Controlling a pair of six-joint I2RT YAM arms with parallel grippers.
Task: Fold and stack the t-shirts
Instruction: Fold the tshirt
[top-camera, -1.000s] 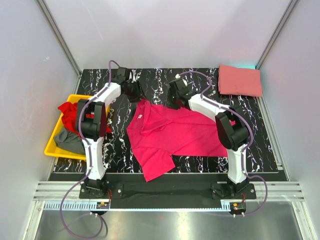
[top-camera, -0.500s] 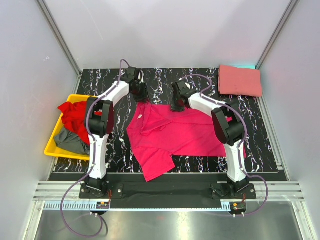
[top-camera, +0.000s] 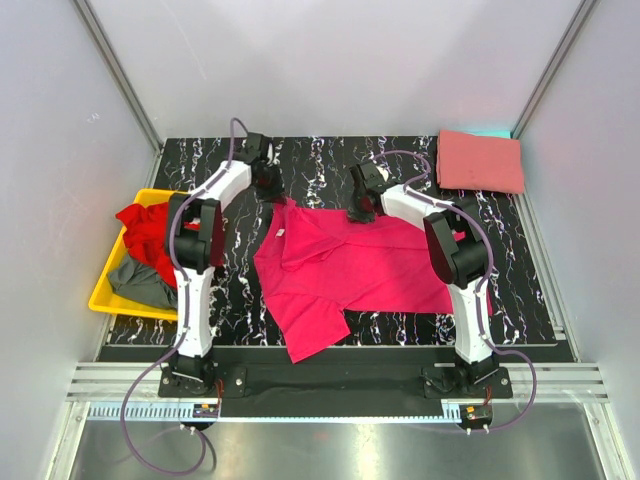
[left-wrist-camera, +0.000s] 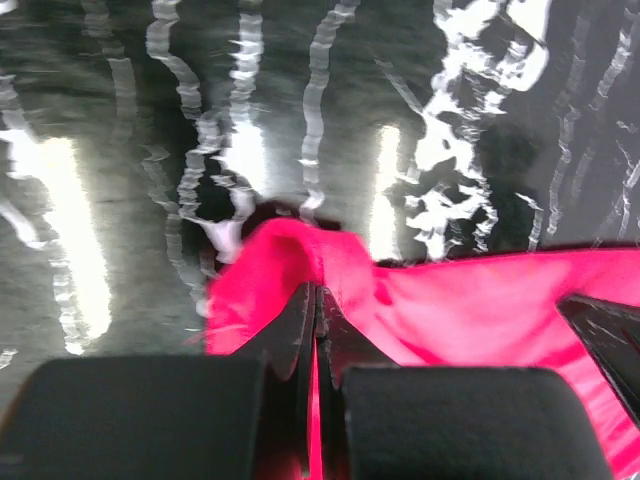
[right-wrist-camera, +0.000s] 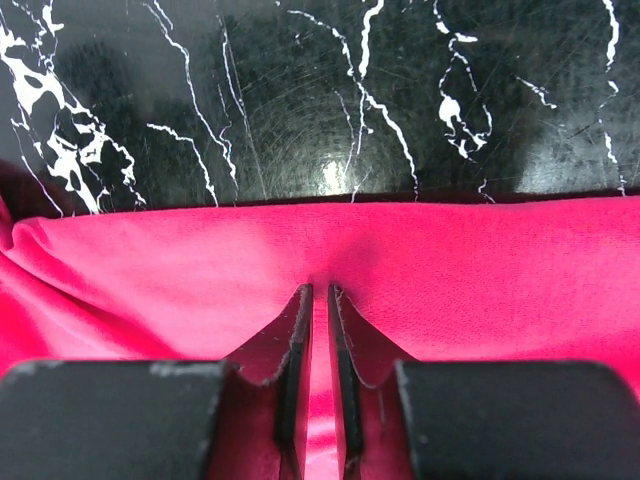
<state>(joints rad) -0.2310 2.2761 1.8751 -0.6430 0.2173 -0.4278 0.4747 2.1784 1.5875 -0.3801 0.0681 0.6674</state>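
The workspace was enclosed by plain white walls (top-camera: 330, 60), joined at the corners by slanting metal struts. Inside stood a table (top-camera: 320, 160) with a glossy black top veined in white, on which bright reflections of the lighting were seen in the left wrist view. A ribbed metal rail (top-camera: 340, 380) ran along its near edge, where both arm bases were bolted.

A magenta t-shirt (top-camera: 350, 265) was spread over the middle of the table, rumpled, with one sleeve reaching toward the near edge. Its far edge was gripped at two places. The left gripper (left-wrist-camera: 316, 295) was seen pressed together on a raised corner of the cloth at the far left. The right gripper (right-wrist-camera: 320, 295) was clamped on a thin fold of the straight far hem, with a sliver of cloth caught between its fingers.

A salmon t-shirt (top-camera: 480, 162) lay folded at the far right corner, well apart from the magenta one. A yellow bin (top-camera: 105, 290) was set at the table's left edge, with a red t-shirt (top-camera: 150, 230) and a grey t-shirt (top-camera: 140, 282) heaped in it.
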